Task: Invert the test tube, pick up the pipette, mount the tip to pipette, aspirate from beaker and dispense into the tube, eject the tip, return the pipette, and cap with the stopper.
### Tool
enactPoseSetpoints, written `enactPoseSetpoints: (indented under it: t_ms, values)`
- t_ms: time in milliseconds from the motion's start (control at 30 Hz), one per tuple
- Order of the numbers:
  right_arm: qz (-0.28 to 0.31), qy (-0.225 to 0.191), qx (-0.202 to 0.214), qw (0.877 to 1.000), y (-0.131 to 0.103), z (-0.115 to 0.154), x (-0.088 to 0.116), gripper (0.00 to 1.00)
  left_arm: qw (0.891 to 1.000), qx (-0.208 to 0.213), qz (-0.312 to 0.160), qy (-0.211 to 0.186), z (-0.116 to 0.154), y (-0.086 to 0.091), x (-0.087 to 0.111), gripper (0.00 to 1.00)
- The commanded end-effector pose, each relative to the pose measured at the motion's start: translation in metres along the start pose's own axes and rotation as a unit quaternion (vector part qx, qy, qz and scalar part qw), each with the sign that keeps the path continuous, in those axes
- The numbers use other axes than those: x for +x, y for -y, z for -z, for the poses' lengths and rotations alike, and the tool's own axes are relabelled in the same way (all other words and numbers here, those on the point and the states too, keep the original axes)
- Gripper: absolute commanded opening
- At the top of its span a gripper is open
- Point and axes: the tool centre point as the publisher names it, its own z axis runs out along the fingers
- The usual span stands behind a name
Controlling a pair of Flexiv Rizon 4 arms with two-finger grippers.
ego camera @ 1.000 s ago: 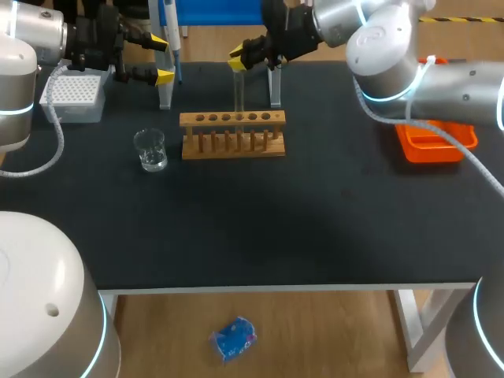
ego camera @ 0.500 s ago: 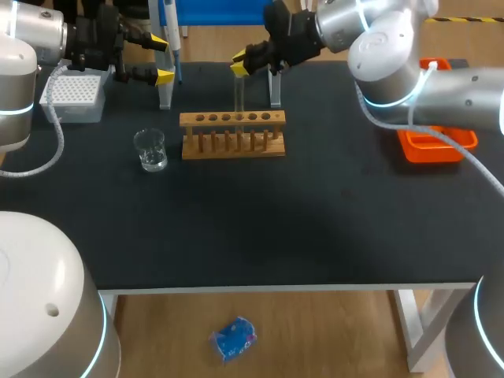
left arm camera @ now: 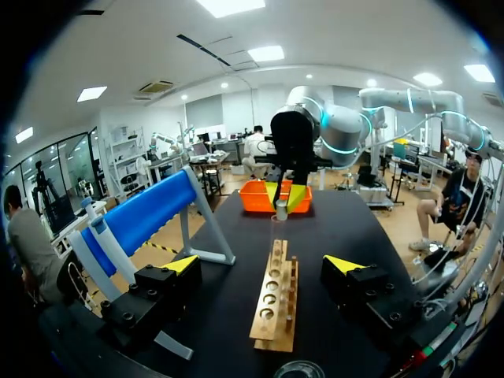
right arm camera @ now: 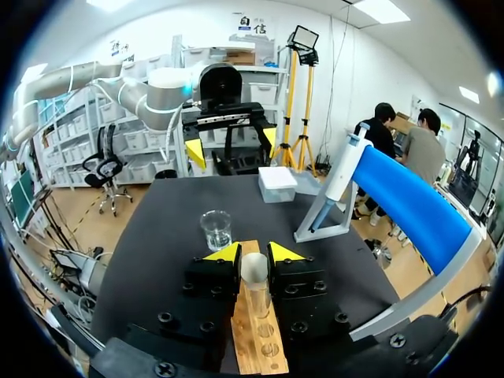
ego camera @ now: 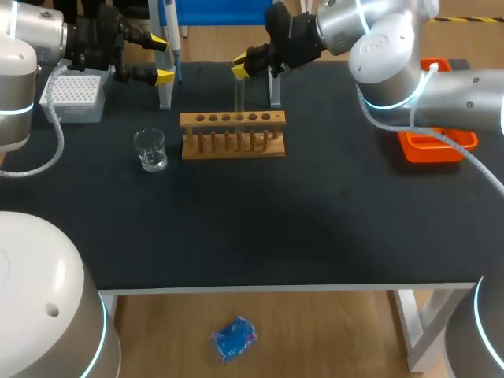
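Tube: gripped at its upper end by the right fingers, set narrow, and held directly over the rack at the far middle of the bench. Stand: carries the pipette, not yet picked up. Rack: the tube's lower end is at one of its holes; whether it is seated cannot be told. Tip box: far left. Tray: far right. Beaker: beside the rack, holding clear liquid. Left fingers: spread wide, empty, between tip box and stand. Progress, as judged: the inversion step is in hand; every pipette step and the capping remain. No stopper is identified. Tube axis: vertical; the rim between the right fingers appears to be the open mouth, pointing up.
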Motion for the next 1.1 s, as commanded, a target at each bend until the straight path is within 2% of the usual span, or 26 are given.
enactPoseSetpoints:
  t_ms: [33,533,1100]
  values:
    - [-0.002,0.002,-0.001,1.000,0.006,-0.004,0.000,0.00,1.000,-0.001,0.000,-0.001,0.001,0.001,0.000,1.00]
    - [0.004,0.014,-0.013,1.000,-0.006,-0.003,-0.009,0.00,1.000,-0.001,0.000,-0.001,0.001,0.001,0.000,1.00]
    - [-0.012,0.010,-0.006,1.000,0.014,-0.011,-0.004,0.00,1.000,-0.001,0.000,-0.001,0.001,0.001,0.000,1.00]
